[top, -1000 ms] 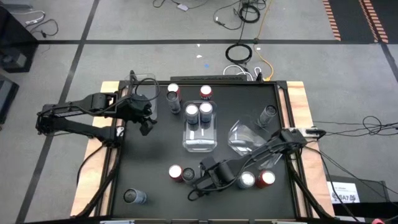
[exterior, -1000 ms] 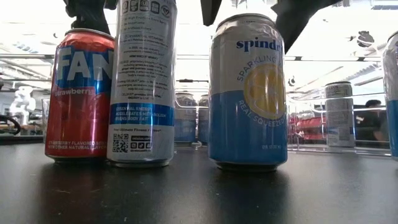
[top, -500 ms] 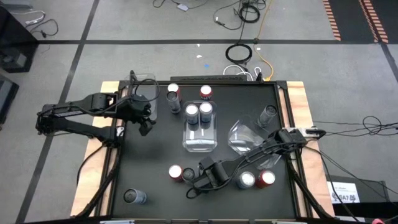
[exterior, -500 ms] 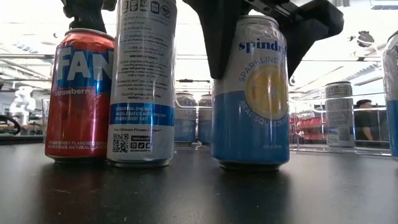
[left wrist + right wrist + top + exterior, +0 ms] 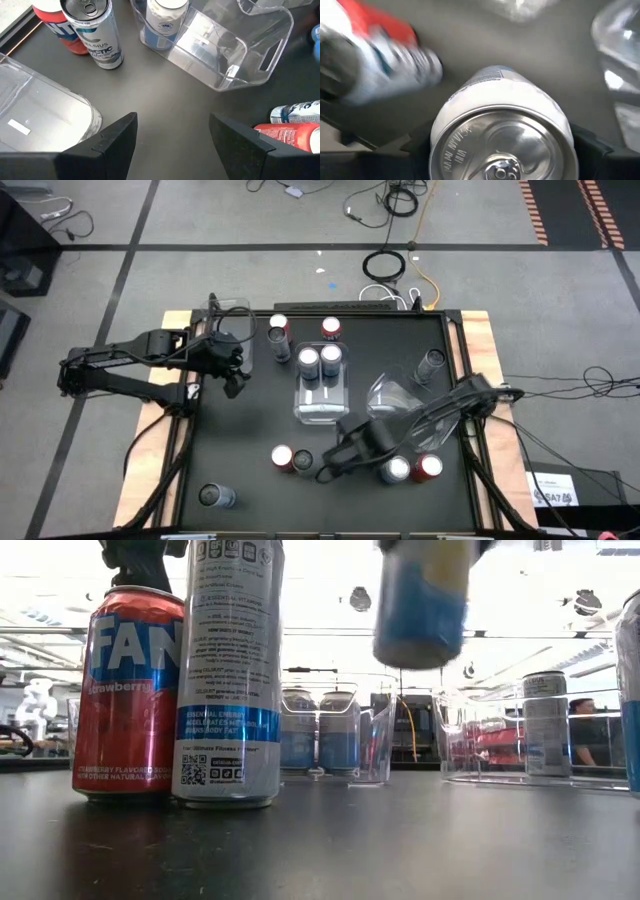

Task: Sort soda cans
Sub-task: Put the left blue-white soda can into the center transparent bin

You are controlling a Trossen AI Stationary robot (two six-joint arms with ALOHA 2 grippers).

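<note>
While lifted, blue can (image 5: 422, 602) top cropped, right gripper (image 5: 352, 448) blurred

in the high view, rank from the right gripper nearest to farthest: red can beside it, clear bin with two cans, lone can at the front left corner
From the right gripper:
1. red can, just left of it.
2. clear bin, mid-table behind it.
3. lone can, front left corner.

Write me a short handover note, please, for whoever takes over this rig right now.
Right end effector: shut on a blue-and-white can, lifted clear of the table.
Left end effector: open, empty, near the table's left edge.
Done: two blue cans stand in the centre clear bin.
Left: red can and tall white can at the front, two cans front right, others at the back and corners. The other clear bins hold nothing visible.
</note>
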